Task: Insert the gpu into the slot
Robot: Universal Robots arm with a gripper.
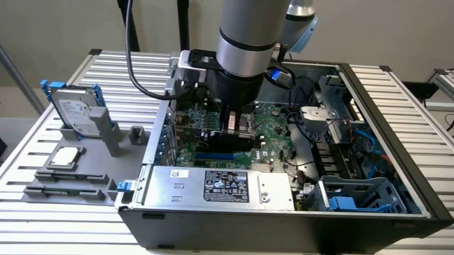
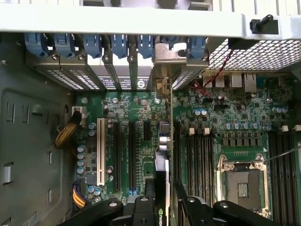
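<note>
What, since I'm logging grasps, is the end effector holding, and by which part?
The flat black rectangular gpu card, pinched across its upper edge by the end effector.

Setting: a robotics laboratory work cell arranged for computer assembly.

Indicators:
- The bench (image 1: 64, 228) is built of slatted aluminium profile, as used for industrial test rigs.
- An industrial robot arm (image 1: 248, 37) stands over an open desktop computer case (image 1: 284, 234), with the motherboard (image 2: 141, 117) and power supply (image 1: 220, 186) exposed.
- At the exterior view's left, a grey fixture (image 1: 42, 186) on the bench presents loose components in dedicated holders: a hard drive (image 1: 74, 114) standing upright, a processor (image 1: 65, 156) and memory modules (image 1: 64, 191).
- The far wall (image 1: 57, 26) is plain.
</note>
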